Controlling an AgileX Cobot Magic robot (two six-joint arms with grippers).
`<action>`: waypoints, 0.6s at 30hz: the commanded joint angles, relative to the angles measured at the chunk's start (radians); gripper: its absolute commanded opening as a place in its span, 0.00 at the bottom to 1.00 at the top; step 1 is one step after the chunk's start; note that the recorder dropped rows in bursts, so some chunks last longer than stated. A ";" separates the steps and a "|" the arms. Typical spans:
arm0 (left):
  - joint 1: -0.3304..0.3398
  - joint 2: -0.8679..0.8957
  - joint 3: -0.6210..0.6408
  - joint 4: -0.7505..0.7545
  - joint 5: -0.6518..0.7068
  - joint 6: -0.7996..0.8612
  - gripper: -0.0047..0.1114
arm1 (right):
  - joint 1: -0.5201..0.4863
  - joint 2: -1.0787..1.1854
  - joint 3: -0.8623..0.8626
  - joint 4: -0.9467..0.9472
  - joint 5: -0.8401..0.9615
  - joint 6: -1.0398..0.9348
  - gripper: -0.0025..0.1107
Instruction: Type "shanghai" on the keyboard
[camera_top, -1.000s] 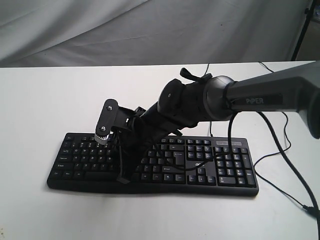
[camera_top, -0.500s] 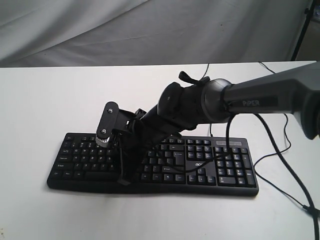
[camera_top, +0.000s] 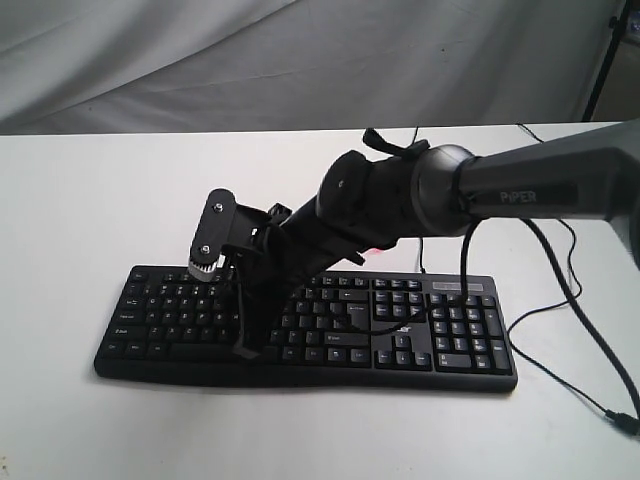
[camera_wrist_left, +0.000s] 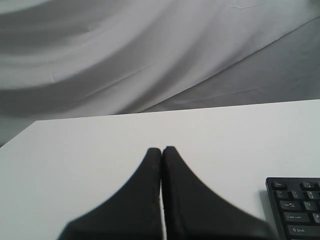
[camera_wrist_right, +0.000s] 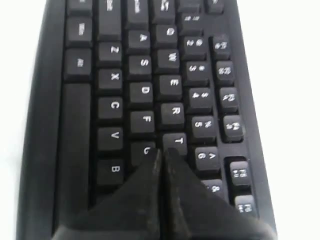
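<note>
The black keyboard (camera_top: 440, 330) lies on the white table (camera_top: 90, 200), its number pad at the right end. My right arm reaches across from the right. Its gripper (camera_top: 245, 350) is shut and points down at the letter keys left of the keyboard's middle. In the right wrist view the keyboard (camera_wrist_right: 145, 90) fills the frame, and the shut right gripper (camera_wrist_right: 162, 152) has its tips over the gap between the G and T keys. I cannot tell if it touches a key. My left gripper (camera_wrist_left: 161, 149) is shut over bare table, with a corner of the keyboard (camera_wrist_left: 297, 210) beside it.
Thin black cables (camera_top: 560, 300) trail over the table to the right of the keyboard. A grey cloth backdrop (camera_top: 300, 60) hangs behind the table's far edge. A dark stand leg (camera_top: 603, 60) rises at the far right.
The right gripper dipped a little toward the keys half a second ago and has now risen slightly, staying over the same part of the keyboard.
</note>
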 joint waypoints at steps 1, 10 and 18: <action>-0.004 0.003 0.005 -0.001 -0.005 -0.003 0.05 | -0.005 -0.023 0.006 0.004 0.005 -0.003 0.02; -0.004 0.003 0.005 -0.001 -0.005 -0.003 0.05 | 0.058 -0.018 -0.018 0.053 -0.047 0.012 0.02; -0.004 0.003 0.005 -0.001 -0.005 -0.003 0.05 | 0.125 0.129 -0.280 -0.095 0.057 0.216 0.02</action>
